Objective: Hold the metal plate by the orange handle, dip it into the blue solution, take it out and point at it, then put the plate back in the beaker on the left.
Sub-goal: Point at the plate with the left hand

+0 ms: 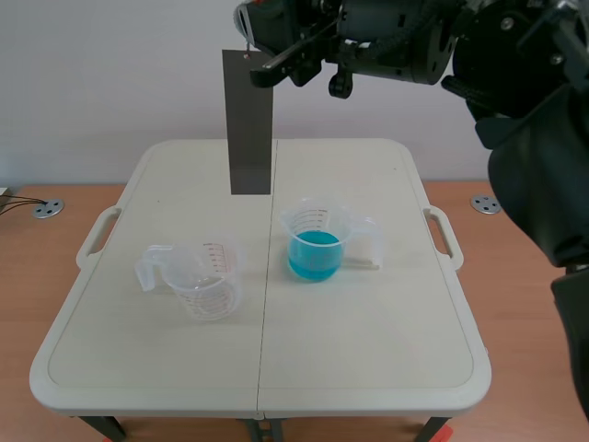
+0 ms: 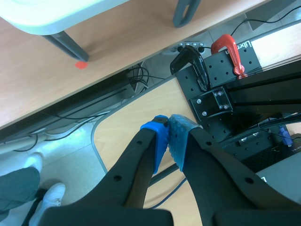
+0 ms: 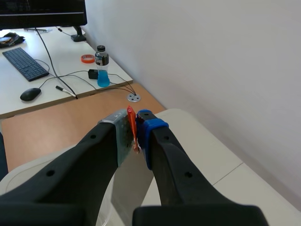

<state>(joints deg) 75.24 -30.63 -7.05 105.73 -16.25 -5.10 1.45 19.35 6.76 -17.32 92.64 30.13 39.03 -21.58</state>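
Metal plate (image 1: 249, 124) hangs straight up and down, high over the table (image 1: 368, 350). It is dark grey, long and flat. The right gripper (image 1: 262, 69) holds it at the top end. In the right wrist view its two fingers are pressed on the thin orange handle (image 3: 132, 127), one on each side, and the plate goes down under them.

The bottom end of the plate is in the air and touches nothing. Down on the table stand two see-through beakers, near each other. The beaker of blue water (image 1: 317, 244) is on the right. The empty beaker (image 1: 198, 281) is on the left.

The left gripper (image 2: 169, 125) is off the table, low down. Its two fingers are together with nothing between them. Under it are a wooden board and grey floor (image 2: 70, 136).
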